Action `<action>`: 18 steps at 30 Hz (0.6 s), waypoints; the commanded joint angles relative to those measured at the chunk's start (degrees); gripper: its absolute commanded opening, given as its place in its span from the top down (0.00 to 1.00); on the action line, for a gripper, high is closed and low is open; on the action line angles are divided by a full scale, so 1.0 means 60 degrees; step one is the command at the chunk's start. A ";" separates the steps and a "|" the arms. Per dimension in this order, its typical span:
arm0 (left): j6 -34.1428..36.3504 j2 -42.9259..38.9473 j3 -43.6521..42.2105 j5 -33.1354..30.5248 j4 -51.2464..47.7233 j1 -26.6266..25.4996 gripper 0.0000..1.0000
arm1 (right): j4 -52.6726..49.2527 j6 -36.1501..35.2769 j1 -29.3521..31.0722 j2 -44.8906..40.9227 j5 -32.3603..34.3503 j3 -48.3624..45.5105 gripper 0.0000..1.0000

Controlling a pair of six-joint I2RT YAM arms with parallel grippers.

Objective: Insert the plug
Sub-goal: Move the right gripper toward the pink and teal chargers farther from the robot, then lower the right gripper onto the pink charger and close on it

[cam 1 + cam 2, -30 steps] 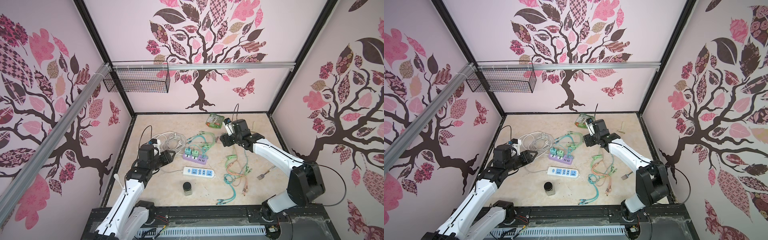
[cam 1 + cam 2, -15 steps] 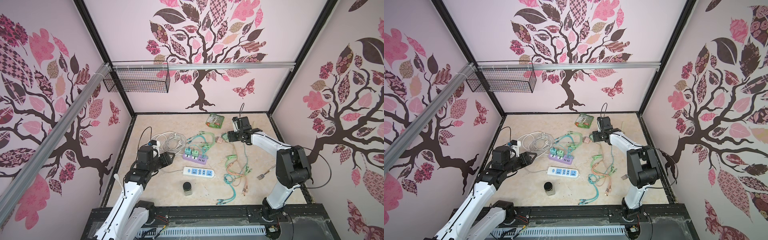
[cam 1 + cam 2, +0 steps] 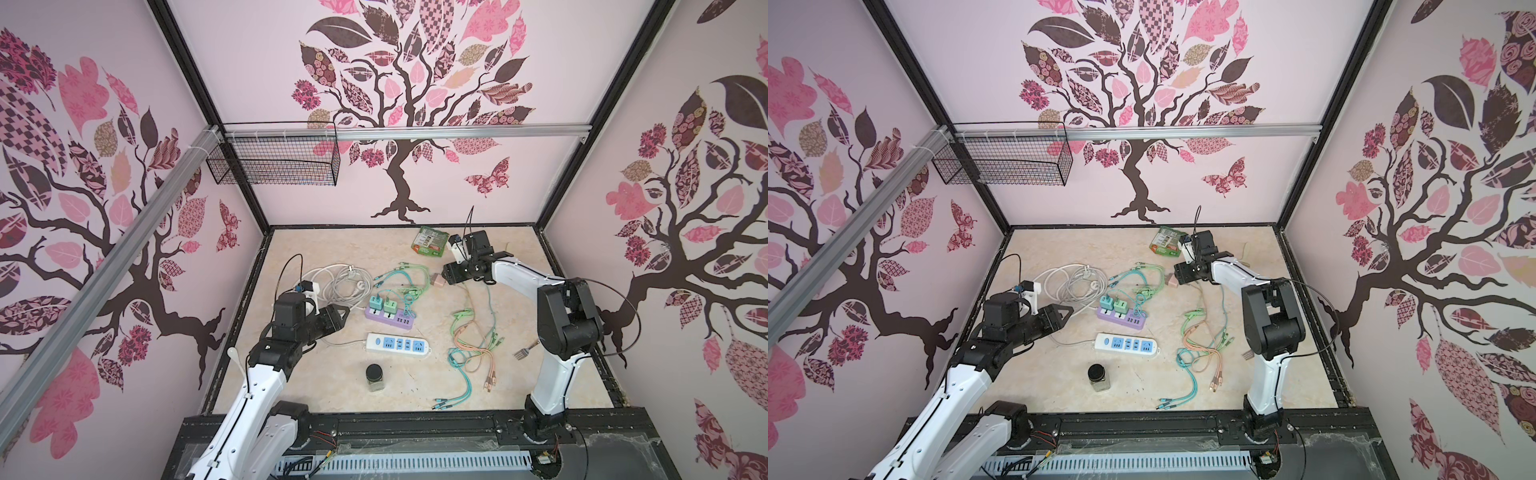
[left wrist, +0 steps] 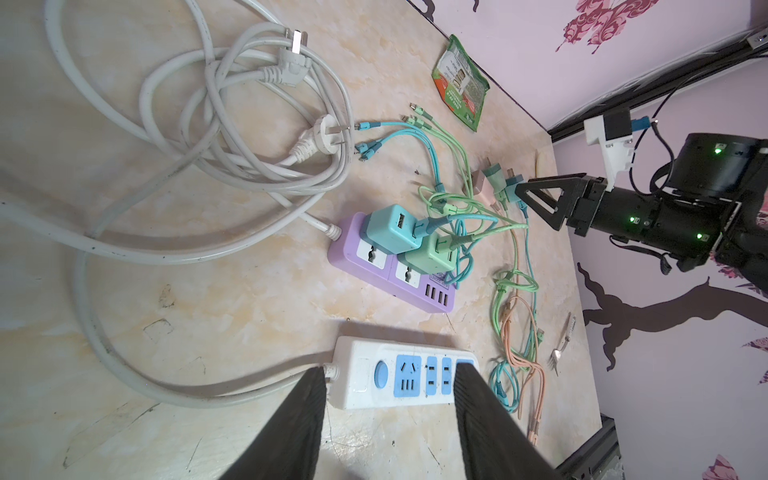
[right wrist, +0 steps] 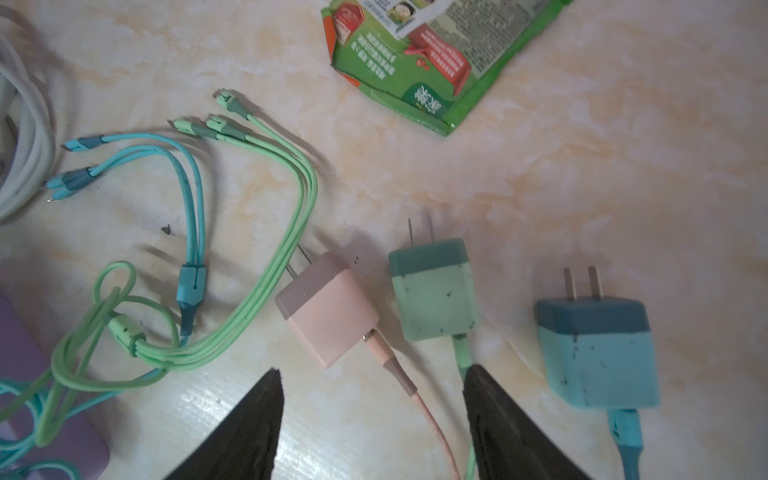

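Since the right pincer (image 5: 372,370) has dropped low within the last second, it now sits just above 3 loose plugs lying flat on the tabletop (image 3: 332,249): pink plug (image 5: 328,309), green plug (image 5: 432,291) and blue plug (image 5: 598,353). Its jaws have narrowed slightly yet stand apart and empty, with the pink cable running between them. A grasp looks imminent. The target is probably the pink plug, though the view does not settle it. The left pincer (image 4: 388,370) is unchanged, apart and empty, above the white strip (image 4: 361,374).

Count:
- 2 strips, white and purple strip (image 4: 376,282)
- 2 plugs already seated in the purple
- 3 plugs loose
- 1 jar (image 3: 375,377)
- 1 fork (image 3: 524,351)
- 1 packet (image 3: 430,242)
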 commanded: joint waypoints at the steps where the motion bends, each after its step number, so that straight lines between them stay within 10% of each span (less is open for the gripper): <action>1: 0.0231 -0.0156 0.0157 -0.0089 -0.0112 0.0036 0.47 | -0.0628 -0.0868 0.0095 0.0618 -0.0471 0.0624 0.31; 18: 0.0456 -0.0341 0.0277 -0.0293 -0.0412 0.0060 0.47 | -0.1342 -0.2341 0.0607 0.1798 -0.0425 0.1269 0.33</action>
